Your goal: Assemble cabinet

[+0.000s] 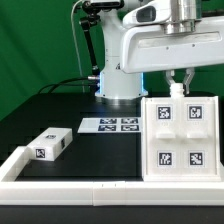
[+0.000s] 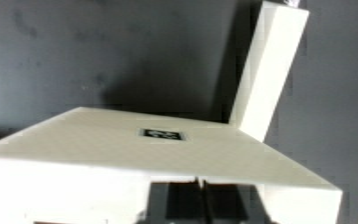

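While the cabinet [image 1: 183,135] is standing tall at the exterior view's right, toward the near edge of the counter [image 1: 60,105], the tool [image 1: 183,90] is hanging directly over its top edge. The jaws are pointing straight down and the arm is reaching across from its far base. Whether those jaws are pinching the edge or only straddling it, or doing neither, I cannot tell.
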Controlling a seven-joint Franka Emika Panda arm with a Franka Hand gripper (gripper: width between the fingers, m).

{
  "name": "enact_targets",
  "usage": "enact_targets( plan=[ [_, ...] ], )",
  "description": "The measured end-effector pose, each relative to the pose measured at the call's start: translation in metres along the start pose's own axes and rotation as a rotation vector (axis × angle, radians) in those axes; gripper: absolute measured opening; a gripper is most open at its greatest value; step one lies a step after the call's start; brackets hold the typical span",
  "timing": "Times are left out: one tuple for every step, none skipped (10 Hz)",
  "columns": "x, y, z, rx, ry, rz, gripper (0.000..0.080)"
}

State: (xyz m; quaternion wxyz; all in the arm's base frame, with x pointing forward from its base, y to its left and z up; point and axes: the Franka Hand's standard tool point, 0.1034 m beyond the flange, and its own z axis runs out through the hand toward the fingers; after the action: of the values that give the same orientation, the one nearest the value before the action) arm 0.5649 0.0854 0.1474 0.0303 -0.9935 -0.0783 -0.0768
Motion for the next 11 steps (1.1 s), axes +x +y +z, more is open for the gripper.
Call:
enact_targets(
  plan=[
    [0.003, 0.000, -0.002, 0.001, -0.006, 0.000, 0.0003],
    [0.003, 0.000, -0.002, 0.001, -0.007, 0.000, 0.0003],
    [-0.003, 0.000, 0.001, 0.000, -0.002, 0.000, 0.0003],
    [-0.009, 0.001, 0.004, -0.001, 0.002, -0.011, 0.0003],
    [-0.013, 0.004, 0.007, -0.003, 0.000, -0.021, 0.0003],
    [-0.013, 0.007, 0.007, -0.004, -0.001, -0.036, 0.0003],
    [-0.013, 0.007, 0.007, -0.004, -0.002, -0.037, 0.0003],
    [-0.010, 0.007, 0.006, -0.004, -0.002, -0.037, 0.0003],
    [-0.008, 0.007, 0.006, -0.003, -0.004, -0.037, 0.0003],
    [-0.011, 0.006, 0.009, -0.002, -0.002, -0.036, 0.0003],
    [-0.022, 0.003, 0.018, -0.002, 0.011, -0.041, 0.0003]
  ],
)
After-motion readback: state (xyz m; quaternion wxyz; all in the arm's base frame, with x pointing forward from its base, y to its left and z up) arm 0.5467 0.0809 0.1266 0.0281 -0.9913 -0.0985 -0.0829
